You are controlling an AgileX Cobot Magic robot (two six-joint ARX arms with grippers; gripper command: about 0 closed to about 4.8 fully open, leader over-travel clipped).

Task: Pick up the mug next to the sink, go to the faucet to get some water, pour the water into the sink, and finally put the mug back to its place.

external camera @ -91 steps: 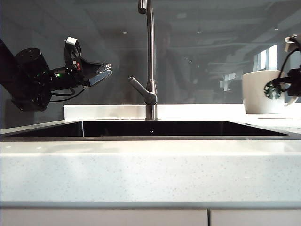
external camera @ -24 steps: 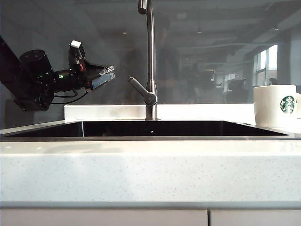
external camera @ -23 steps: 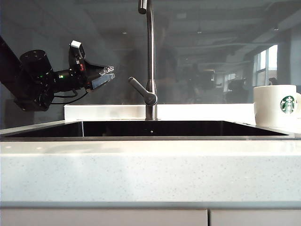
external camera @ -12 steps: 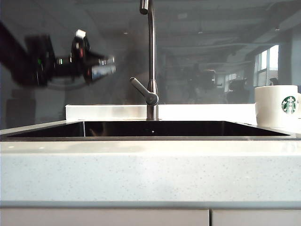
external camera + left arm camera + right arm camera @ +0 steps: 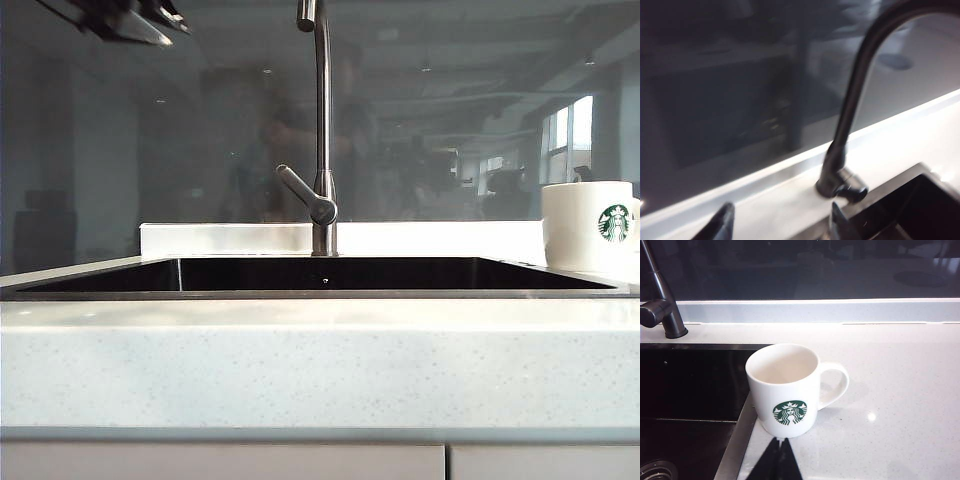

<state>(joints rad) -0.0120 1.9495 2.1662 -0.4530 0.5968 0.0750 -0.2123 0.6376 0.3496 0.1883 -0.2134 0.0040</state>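
One mug (image 5: 787,390) upright on bench (image 5: 900,390) at sink (image 5: 320,273) right edge, left tool (image 5: 780,222) wide open, empty, upper left, right tool (image 5: 780,450) shut, empty, just short of mug, faucet (image 5: 320,130) centre.

white logo mug (image 5: 786,390) upright on counter just beside black sink (image 5: 690,385), faucet (image 5: 320,130) behind

left hand (image 5: 130,22) risen from beside the faucet (image 5: 320,130) to the exterior view's top-left corner, partly out of frame
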